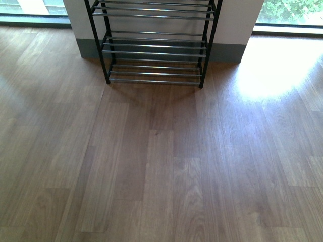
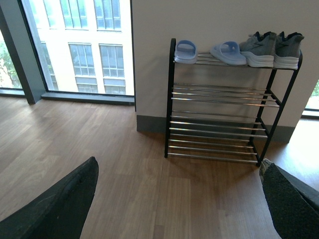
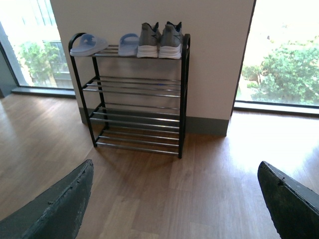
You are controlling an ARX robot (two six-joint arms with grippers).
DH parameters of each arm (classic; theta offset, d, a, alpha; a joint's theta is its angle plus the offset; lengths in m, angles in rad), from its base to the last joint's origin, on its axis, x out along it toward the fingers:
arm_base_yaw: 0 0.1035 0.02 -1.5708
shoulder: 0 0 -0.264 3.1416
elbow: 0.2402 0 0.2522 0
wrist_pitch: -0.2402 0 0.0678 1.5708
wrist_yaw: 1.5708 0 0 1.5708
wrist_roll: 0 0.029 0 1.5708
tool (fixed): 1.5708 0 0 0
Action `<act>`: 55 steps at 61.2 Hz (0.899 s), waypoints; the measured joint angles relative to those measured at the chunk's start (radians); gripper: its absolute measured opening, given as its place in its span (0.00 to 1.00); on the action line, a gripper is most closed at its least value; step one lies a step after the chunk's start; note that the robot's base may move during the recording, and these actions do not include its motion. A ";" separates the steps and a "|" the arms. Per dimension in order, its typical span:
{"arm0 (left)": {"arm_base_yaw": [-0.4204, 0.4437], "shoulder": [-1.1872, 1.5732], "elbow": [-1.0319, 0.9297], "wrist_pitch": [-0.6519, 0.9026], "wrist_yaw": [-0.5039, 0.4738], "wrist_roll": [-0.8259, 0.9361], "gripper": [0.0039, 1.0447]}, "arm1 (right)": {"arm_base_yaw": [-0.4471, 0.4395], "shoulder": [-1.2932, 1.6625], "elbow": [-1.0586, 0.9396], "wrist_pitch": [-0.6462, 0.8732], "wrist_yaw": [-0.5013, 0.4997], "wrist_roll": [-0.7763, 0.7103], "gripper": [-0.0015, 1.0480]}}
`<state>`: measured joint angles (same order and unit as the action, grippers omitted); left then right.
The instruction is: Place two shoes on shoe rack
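Scene: a black-framed shoe rack (image 3: 137, 94) with silver rods stands against a pale wall (image 3: 214, 59) between tall windows (image 2: 79, 45), on a wood-plank floor (image 1: 161, 166)

Shoes: all four sit side by side on the top tier; two pale blue sandals (image 3: 88, 44) at one end, two grey sneakers (image 3: 160, 35) at the other, toes facing out into the room

Detail: in the right wrist view one sandal's toe juts past the rack's end post; the other sandal (image 2: 228, 52) lies just beside the first sneaker, possibly touching it

Lower tiers: bare rods in every view; the front view shows only these tiers and the floor before them, with no arm in it

Left gripper (image 2: 174, 199): spread wide, holding nothing, its dark fingers (image 2: 55, 209) at the frame's two lower corners, well back from the rack

Right gripper (image 3: 174, 199): likewise released and empty, its fingers (image 3: 289, 199) parted either side of the view

Task status: judged complete or all but complete, since footwear rests on the rack and none shows on the floor

Doing this step well: keep both arms clear of the rack while pulling away; avoid brushing the overhanging sandal, which looks the likeliest to be knocked off the thin rods
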<state>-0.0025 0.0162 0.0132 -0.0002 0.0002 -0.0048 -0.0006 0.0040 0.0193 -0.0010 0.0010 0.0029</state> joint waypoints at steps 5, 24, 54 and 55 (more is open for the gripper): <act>0.000 0.000 0.000 0.000 0.000 0.000 0.91 | 0.000 0.000 0.000 0.000 0.000 0.000 0.91; 0.000 0.000 0.000 0.000 0.000 0.000 0.91 | 0.000 0.000 0.000 0.000 0.000 0.000 0.91; 0.000 0.000 0.000 0.000 0.000 0.000 0.91 | 0.000 0.000 0.000 0.000 0.000 0.000 0.91; 0.000 0.000 0.000 0.000 0.000 0.000 0.91 | 0.000 0.000 0.000 0.000 -0.001 0.000 0.91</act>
<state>-0.0025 0.0162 0.0132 -0.0006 0.0002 -0.0048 -0.0006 0.0036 0.0193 -0.0010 0.0002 0.0029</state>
